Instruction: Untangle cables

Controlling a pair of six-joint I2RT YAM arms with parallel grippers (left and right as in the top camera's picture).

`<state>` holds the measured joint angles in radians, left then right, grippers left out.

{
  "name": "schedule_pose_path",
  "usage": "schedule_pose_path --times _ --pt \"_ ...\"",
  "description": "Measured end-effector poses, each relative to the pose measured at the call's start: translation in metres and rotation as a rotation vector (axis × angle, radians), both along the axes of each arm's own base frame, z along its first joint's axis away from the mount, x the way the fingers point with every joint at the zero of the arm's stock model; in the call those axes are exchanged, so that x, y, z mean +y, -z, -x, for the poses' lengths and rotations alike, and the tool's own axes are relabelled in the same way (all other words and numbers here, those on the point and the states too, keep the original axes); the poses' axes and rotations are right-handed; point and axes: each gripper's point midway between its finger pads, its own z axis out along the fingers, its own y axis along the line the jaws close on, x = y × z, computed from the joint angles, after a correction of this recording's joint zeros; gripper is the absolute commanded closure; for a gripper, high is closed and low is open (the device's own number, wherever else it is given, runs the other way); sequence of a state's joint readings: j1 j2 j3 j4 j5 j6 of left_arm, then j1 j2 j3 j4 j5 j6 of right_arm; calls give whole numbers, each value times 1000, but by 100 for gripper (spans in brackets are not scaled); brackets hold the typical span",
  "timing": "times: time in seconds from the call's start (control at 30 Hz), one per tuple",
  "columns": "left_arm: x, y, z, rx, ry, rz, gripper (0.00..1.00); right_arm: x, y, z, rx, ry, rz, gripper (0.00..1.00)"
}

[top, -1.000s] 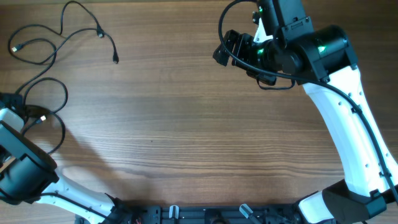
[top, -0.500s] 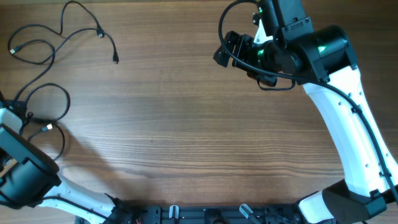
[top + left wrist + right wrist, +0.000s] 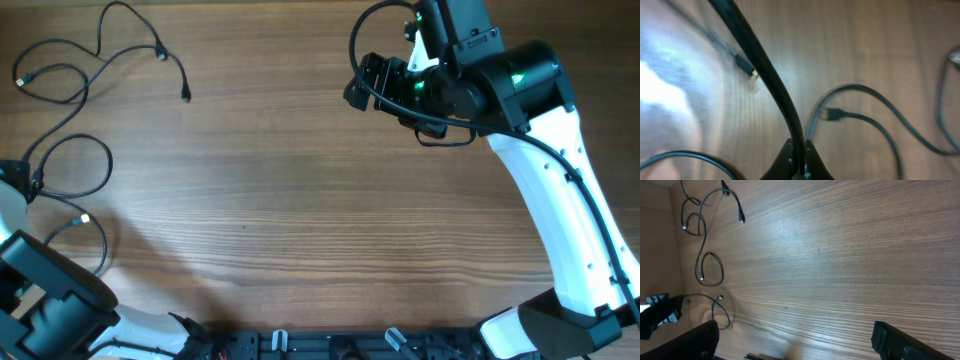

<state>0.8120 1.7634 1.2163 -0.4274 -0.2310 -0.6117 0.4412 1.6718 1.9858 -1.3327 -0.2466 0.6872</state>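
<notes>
Left jaws: closed tight on the held cable (image 3: 765, 70), with nothing else in the pinch. I see them at the bottom of my left wrist view.
Held cable: its long axis slants from the pinch up and to the left across the wrist view. It looks large and blurred, close to the lens.
Right jaws: spread wide with nothing between them, over the far side of the counter (image 3: 300, 200), right of centre and well apart from every cable.
Cables (image 3: 160, 50): all on the left side of the counter.
Far cable (image 3: 186, 90): strung across the far left corner in loose bends, running mostly left to right. Its free plug end points back toward the robot's base.
Near loop (image 3: 108, 165): a rounded loop lying near the left arm (image 3: 45, 290). From above I cannot tell whether it belongs to the cable in the pinch.
Grey-tipped plug (image 3: 829, 114): flat on the wood, tip pointing to the picture's left, cord curving off to the right.
Second plug (image 3: 747, 67): just left of the held cable, tip aimed down and right.
</notes>
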Motion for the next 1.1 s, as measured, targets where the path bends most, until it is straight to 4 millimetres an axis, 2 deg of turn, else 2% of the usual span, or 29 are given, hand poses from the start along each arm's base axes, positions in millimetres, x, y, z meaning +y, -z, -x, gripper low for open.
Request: schedule_pose_path --times 0.23,0.3,0.43,0.57,0.7,0.73,0.77,0.87,0.93,1.03,1.1 --pt "26 -2 43 75 -130 -48 96 0 0 0 -3 -10 6 0" --pt "33 -3 48 71 -152 -62 96 0 0 0 -4 -11 6 0" --pt "42 8 34 20 -131 -63 96 0 0 0 -3 -10 6 0" --pt "41 6 16 -61 -79 -45 96 0 0 0 -5 -10 5 0" --pt "37 9 14 -67 -66 -24 96 0 0 0 -7 -10 4 0" --pt "35 10 15 -60 -66 -16 94 0 0 0 -6 -10 4 0" --pt "34 11 16 -55 -67 -11 85 0 0 1 -2 -10 6 0" --pt "32 14 19 -44 -70 1 82 -1 1 1 1 -10 8 0" --pt "31 14 20 -39 -70 6 54 -1 1 2 2 -10 8 0" --pt "31 14 20 -40 -70 7 55 -1 1 2 3 -10 9 1" --pt "31 14 20 -40 -70 7 59 -1 1 2 3 -10 9 0"
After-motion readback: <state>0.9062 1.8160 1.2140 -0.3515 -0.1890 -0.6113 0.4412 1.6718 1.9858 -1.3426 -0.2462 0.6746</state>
